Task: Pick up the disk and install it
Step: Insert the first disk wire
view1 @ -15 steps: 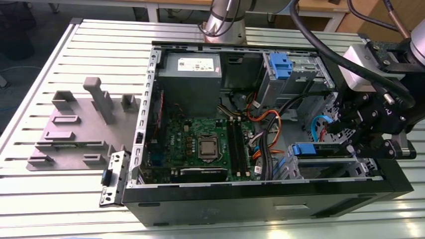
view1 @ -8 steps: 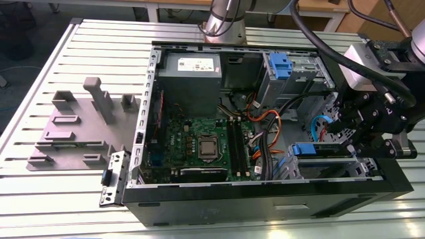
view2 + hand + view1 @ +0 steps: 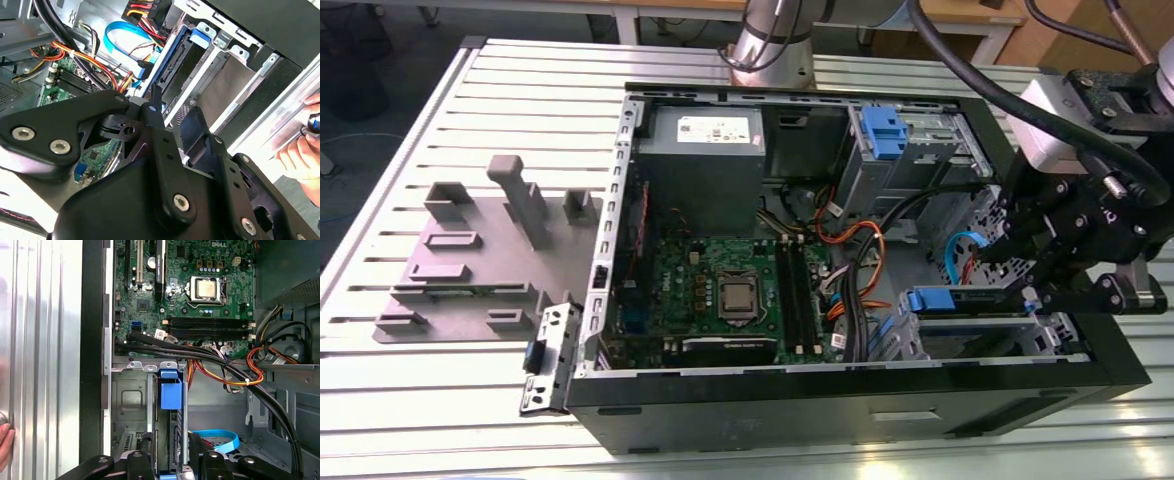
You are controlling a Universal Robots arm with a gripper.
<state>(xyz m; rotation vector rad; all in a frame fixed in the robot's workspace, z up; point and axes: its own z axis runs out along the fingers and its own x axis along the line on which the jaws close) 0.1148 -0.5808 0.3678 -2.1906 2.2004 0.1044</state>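
The gripper (image 3: 1034, 290) hangs over the lower drive cage of an open computer case (image 3: 854, 390) on the slatted bench (image 3: 520, 90). Its two black fingers (image 3: 156, 102) are spread apart with nothing held between them. The disk (image 3: 169, 435) stands on edge in the cage slot directly beneath the gripper, in line with the gap between the fingers. Its blue carrier tab (image 3: 170, 394) is at the end of the slot farther from the gripper. In the second wrist view the fingertips are near the disk's blue edge but appear clear of it.

A bundle of black cables (image 3: 210, 357) runs just past that tab, and the green motherboard (image 3: 185, 290) lies beyond it. A light-blue ribbon cable (image 3: 220, 437) curls on the case floor beside the cage, close to one finger. A second blue carrier (image 3: 881, 132) sits in the upper bay, well away from the gripper. A person's hand (image 3: 300, 155) rests on the bench outside the case wall.
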